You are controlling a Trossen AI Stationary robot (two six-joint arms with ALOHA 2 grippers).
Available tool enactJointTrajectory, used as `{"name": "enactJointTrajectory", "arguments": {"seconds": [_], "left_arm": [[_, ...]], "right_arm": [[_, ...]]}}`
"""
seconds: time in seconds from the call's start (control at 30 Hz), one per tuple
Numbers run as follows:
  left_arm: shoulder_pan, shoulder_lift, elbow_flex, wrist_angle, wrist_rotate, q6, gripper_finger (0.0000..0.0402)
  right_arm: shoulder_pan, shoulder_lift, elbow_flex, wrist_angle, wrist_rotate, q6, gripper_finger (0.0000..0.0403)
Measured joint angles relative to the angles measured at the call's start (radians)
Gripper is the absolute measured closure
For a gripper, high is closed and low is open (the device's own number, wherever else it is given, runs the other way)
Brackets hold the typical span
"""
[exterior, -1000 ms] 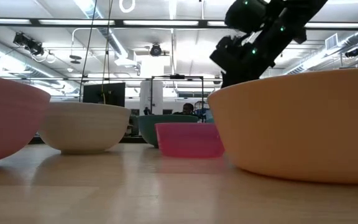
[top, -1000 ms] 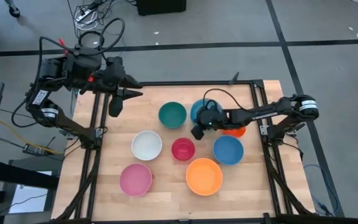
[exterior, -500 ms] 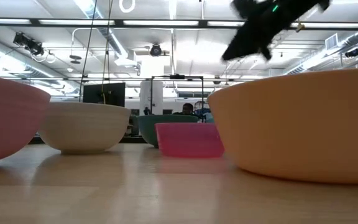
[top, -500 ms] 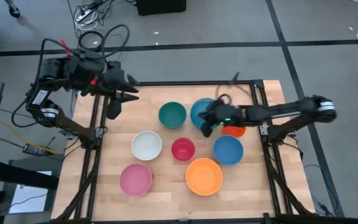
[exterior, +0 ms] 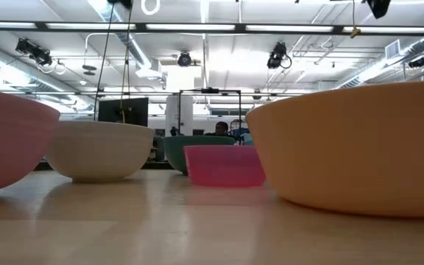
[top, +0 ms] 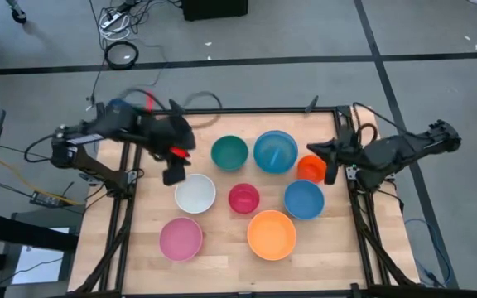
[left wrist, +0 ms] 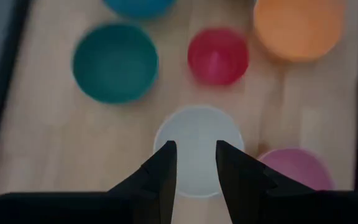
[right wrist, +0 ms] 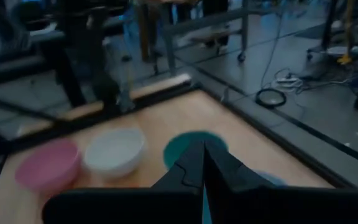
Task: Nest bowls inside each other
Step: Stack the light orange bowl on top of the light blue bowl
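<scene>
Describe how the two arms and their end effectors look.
Both arms are dark, slim and jointed. The left arm carries red marks and black cables; the right arm has a looping black cable. Each end effector, left and right, has two dark tapered fingers.

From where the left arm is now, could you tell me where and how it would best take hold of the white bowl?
Probably by the rim, from straight above. The white bowl sits upright and open, with bare table around its far-left edge, so one finger can go inside the wall and one outside. The left pincer is open above that edge. The red bowl crowds the opposite side.
</scene>
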Motion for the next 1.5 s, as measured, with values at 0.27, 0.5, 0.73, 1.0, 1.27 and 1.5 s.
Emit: {"name": "enactJointTrajectory", "arguments": {"seconds": [0.27,0.5,0.73,1.0,1.27,1.5], "left_arm": [[-0.021,0.0,-0.241,0.116,-0.031,0.007,0.0281],[-0.023,-0.002,-0.261,0.239,-0.206,0.01,0.0281],[-0.026,-0.009,-0.26,0.289,-0.235,0.044,0.0281],[-0.032,-0.008,-0.26,0.326,-0.207,0.072,0.0281],[-0.033,-0.008,-0.26,0.327,-0.207,0.101,0.0281],[-0.034,-0.008,-0.26,0.326,-0.207,0.102,0.0281]], "right_arm": [[0.047,0.107,0.0,-0.185,-0.308,0.254,0.0399],[0.008,0.288,-0.001,-0.226,-0.508,0.419,0.0335],[-0.032,0.498,-0.001,-0.047,-0.626,0.262,0.0265],[-0.099,0.634,-0.001,-0.025,-0.725,0.072,0.0236],[-0.107,0.696,-0.001,0.015,-0.763,0.002,0.0236],[-0.106,0.79,-0.001,0.067,-0.818,0.01,0.0237]]}}
